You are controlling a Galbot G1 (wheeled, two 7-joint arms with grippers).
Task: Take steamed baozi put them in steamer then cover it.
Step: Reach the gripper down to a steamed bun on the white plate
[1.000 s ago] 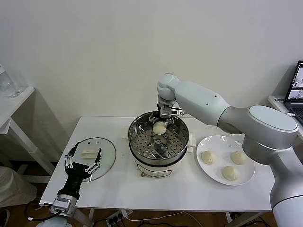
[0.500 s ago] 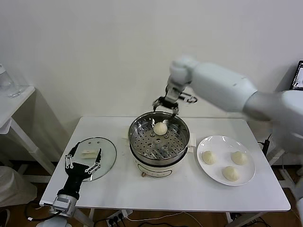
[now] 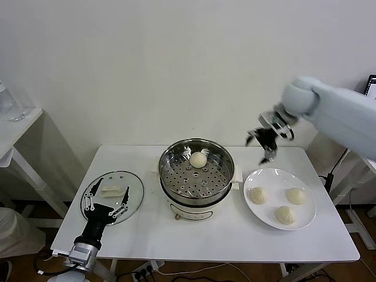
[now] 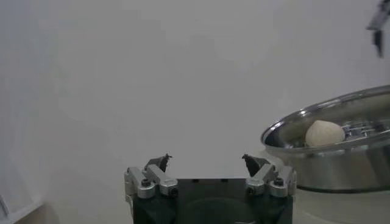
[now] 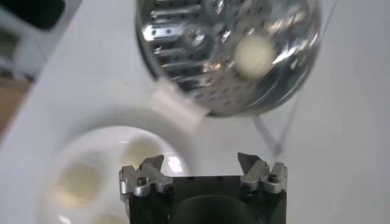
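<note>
On a white surface [image 3: 194, 244] against a pale wall, the steel steamer [image 3: 197, 176] stands at the middle on its white base, uncovered, with one steamed baozi [image 3: 198, 159] resting on the perforated tray toward the far rim. Three more baozi [image 3: 258, 195] lie on a white plate [image 3: 254, 180] just beside the steamer, toward the surface's right edge. The glass cover [image 3: 113, 197] lies flat near the left edge, its cream handle up, well apart from the pot.

The right claw [image 3: 262, 143] hangs in the air above the far rim of the plate, between steamer and right edge, fingers spread and empty. The left claw [image 3: 106, 205] is held high at the near left corner, its open fingers reaching over the near edge of the cover and grasping nothing; they do not touch the glass.

A second white table [image 3: 14, 132] stands off to the left. A small white tab [image 3: 238, 174] juts from the steamer's side toward the plate.
</note>
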